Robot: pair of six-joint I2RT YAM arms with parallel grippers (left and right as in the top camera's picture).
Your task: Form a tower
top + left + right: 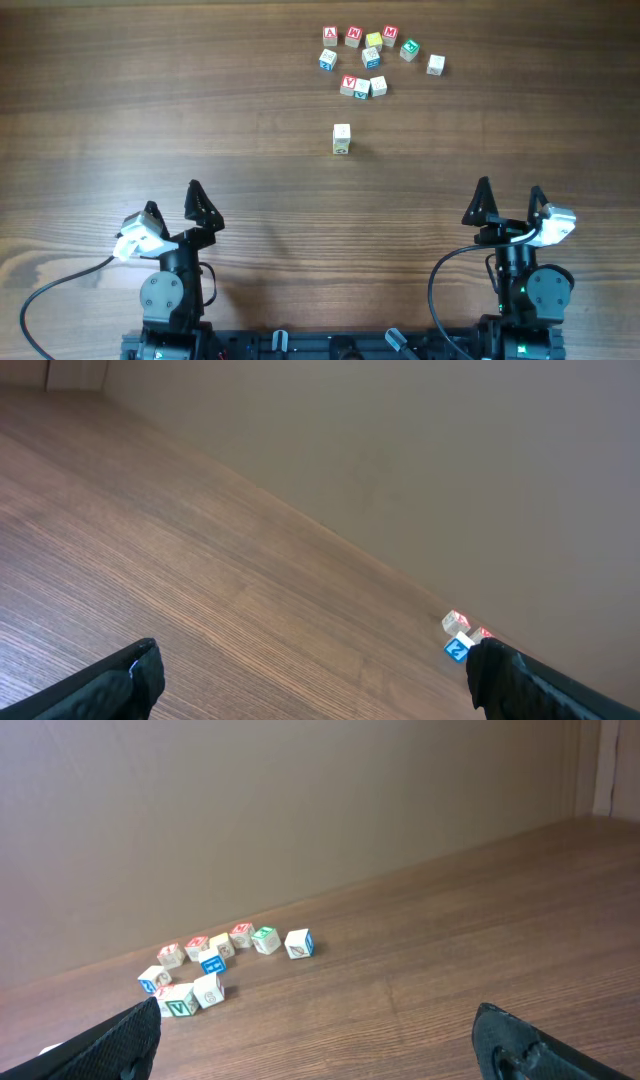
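Observation:
The tower (341, 139), a small pale cream stack of cubes, stands alone at the table's middle, nearer than the loose cubes. From above I cannot tell how many cubes it has. My left gripper (173, 197) rests open at the near left, far from the tower, and in its own view the left gripper (315, 665) has only bare wood between its fingers. My right gripper (510, 187) is open at the near right. In the right wrist view the right gripper (315, 1025) is also empty.
Several loose letter cubes (372, 55) with red, green and blue faces lie clustered at the far side. That cluster (210, 970) sits ahead-left in the right wrist view. A blue-faced cube (457, 649) peeks beside the left gripper's right finger. A brown wall (300, 810) backs the table.

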